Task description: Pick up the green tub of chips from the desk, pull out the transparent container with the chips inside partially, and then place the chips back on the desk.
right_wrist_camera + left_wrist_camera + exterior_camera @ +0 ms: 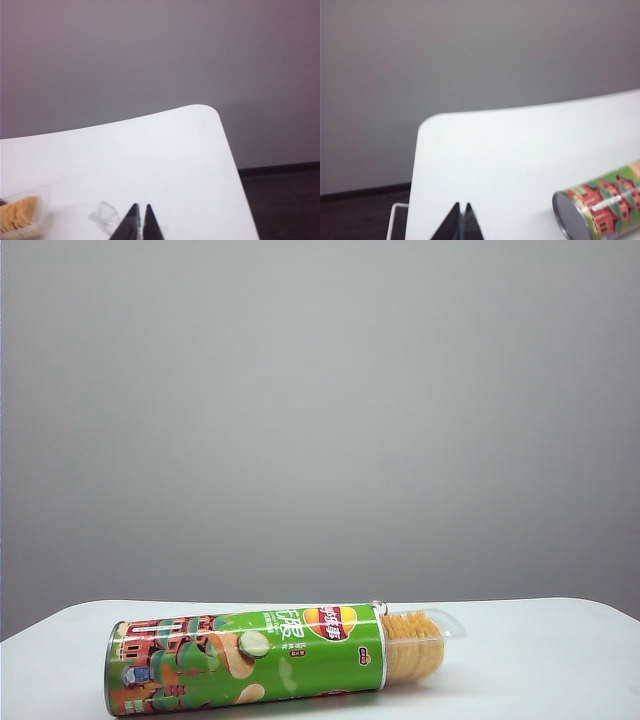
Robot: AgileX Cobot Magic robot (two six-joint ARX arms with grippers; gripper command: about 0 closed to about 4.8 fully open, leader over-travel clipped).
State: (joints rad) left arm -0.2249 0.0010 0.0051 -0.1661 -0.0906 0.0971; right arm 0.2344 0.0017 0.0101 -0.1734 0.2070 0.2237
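Exterior view: green tub of chips (245, 658) on desk (560, 660) — left end effector (461, 212), right end effector (140, 212) closed, empty.

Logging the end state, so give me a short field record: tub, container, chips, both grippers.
tub: green tub of chips lying on its side on the desk
container: transparent container partly pulled out of the tub's right end
chips: chips stacked inside it
left gripper: left gripper shut, empty, beside the tub's closed end
right gripper: right gripper shut, empty, near the container

Bright green, red building artwork and a red-yellow logo are shown on the green tub of chips (245, 660); yellow-orange chips (410, 645) beside it; white desk (540, 660).
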